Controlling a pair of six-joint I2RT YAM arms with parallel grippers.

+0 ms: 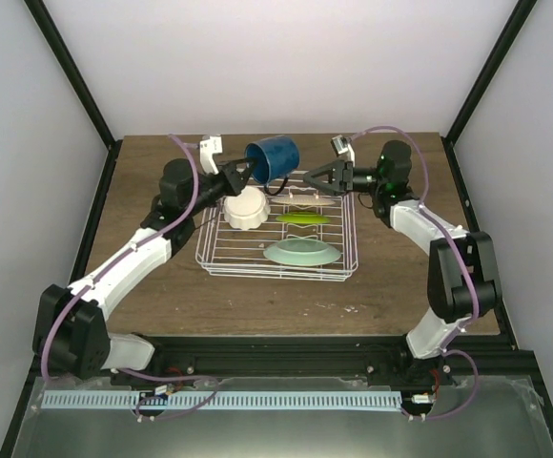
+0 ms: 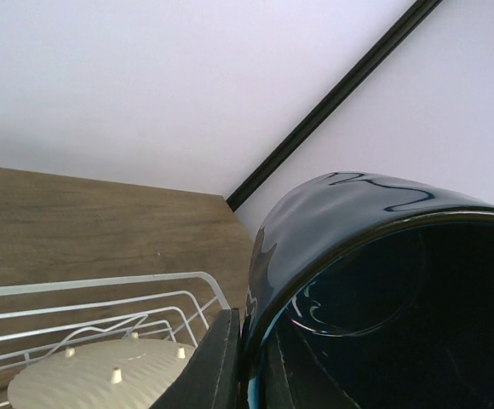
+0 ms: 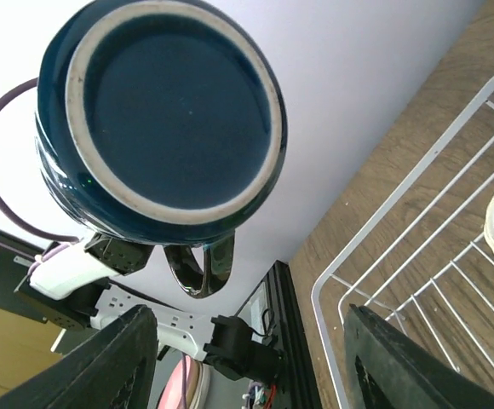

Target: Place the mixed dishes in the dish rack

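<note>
My left gripper (image 1: 243,174) is shut on the rim of the dark blue mug (image 1: 273,157), holding it tilted in the air above the far edge of the white wire dish rack (image 1: 278,275). In the left wrist view one finger (image 2: 209,366) presses the outside of the mug (image 2: 358,256) and the other sits inside it. My right gripper (image 1: 307,177) stands open just right of the mug, apart from it. The right wrist view shows the mug's base (image 3: 166,111) and handle (image 3: 200,264). In the rack lie an upturned cream bowl (image 1: 245,207), a cream plate (image 1: 305,198), a lime-green dish (image 1: 303,219) and a mint plate (image 1: 302,253).
The rack sits mid-table on the brown wooden top (image 1: 153,191), which is bare to the left and in front of it. Black frame posts (image 1: 76,86) and pale walls enclose the back and sides. The rack's far edge (image 2: 204,281) lies just below the held mug.
</note>
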